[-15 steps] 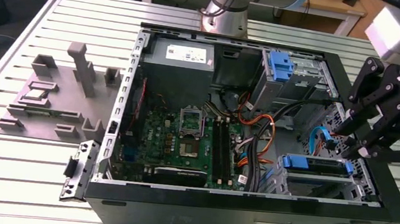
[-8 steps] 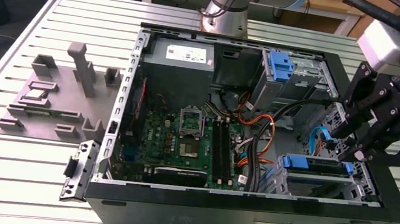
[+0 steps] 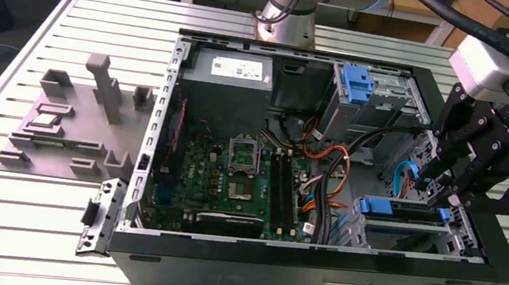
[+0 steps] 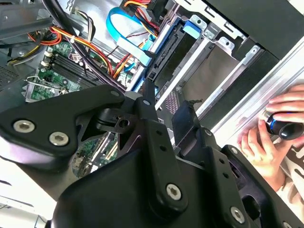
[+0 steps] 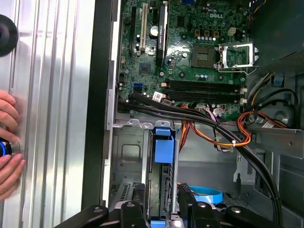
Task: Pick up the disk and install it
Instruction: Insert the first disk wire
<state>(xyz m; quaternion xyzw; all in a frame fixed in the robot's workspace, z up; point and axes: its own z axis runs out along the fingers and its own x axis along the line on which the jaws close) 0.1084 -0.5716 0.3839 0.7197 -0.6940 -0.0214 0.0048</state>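
The disk (image 3: 401,209) sits in the lower drive bay of the open computer case (image 3: 318,261), at the exterior view's right. Its blue carrier rails show at the bay's mouth. In the first wrist view the disk (image 5: 162,185) appears edge-on, with a blue tab on its end. My gripper (image 3: 436,186) hovers just over the bay, its black fingers (image 5: 135,210) standing on either side of the disk's near end. In the second wrist view the disk (image 4: 168,52) ends near one fingertip (image 4: 148,97), and bare case metal shows through the gap between the fingers. The gripper is open.
The case holds a green motherboard (image 3: 231,176), a grey power supply (image 3: 231,75), orange and black cables (image 3: 329,165) and an upper bay with a blue bracket (image 3: 358,82). A grey fixture (image 3: 64,128) stands at the exterior view's left. A person's hand (image 4: 280,126) rests beside the case.
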